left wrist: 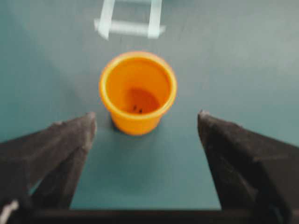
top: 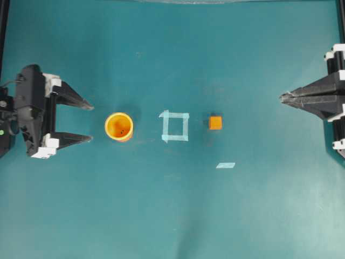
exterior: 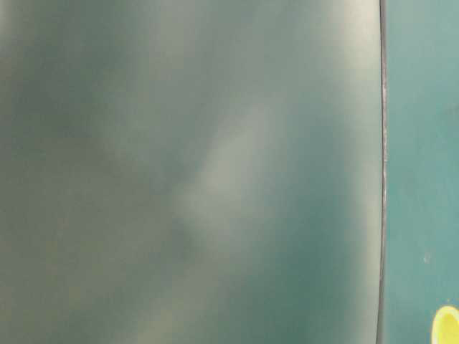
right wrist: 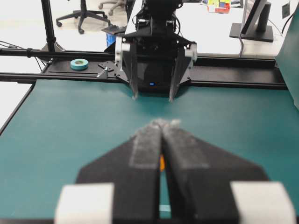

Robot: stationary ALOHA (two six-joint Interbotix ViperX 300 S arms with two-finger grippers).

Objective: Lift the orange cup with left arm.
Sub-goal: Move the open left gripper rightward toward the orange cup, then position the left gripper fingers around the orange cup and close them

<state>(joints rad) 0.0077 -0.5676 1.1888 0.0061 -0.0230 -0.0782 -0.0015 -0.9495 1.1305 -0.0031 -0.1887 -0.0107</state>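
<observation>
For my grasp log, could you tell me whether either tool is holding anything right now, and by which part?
Nothing is held. The left tool stands open, short of the orange cup, and the right tool is shut on nothing.

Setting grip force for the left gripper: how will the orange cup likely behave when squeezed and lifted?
The orange cup looks like thin plastic and nearly empty, so probably light. Its smooth, tapering wall may slip downward between the pads. Standing upright on a narrow base, it could tip if one finger touches first.

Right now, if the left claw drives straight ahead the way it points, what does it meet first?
The orange cup. It stands upright just beyond the open left claw, roughly centred between the fingers, so it would likely slide between them.
</observation>
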